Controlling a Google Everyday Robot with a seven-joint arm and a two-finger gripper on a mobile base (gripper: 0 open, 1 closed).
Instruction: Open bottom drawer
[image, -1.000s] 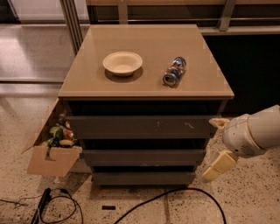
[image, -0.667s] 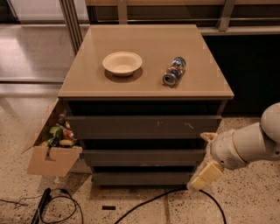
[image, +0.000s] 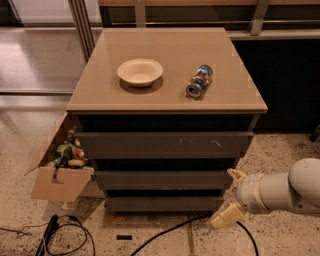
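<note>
While the dark grey flat-fronted bottom drawer (image: 162, 204) looks shut, cream two-finger gripper (image: 230, 195) hangs just right of it.
Pincer spread wide, gripping nothing.

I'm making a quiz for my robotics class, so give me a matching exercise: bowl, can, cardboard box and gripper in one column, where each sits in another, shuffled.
1 bowl
2 can
3 cardboard box
4 gripper

A on the floor, left of the cabinet
B low, just right of the bottom drawer
C cabinet top, lying on its side
D cabinet top, upright, left part

Pairs: 1-D, 2-C, 3-A, 4-B
</note>
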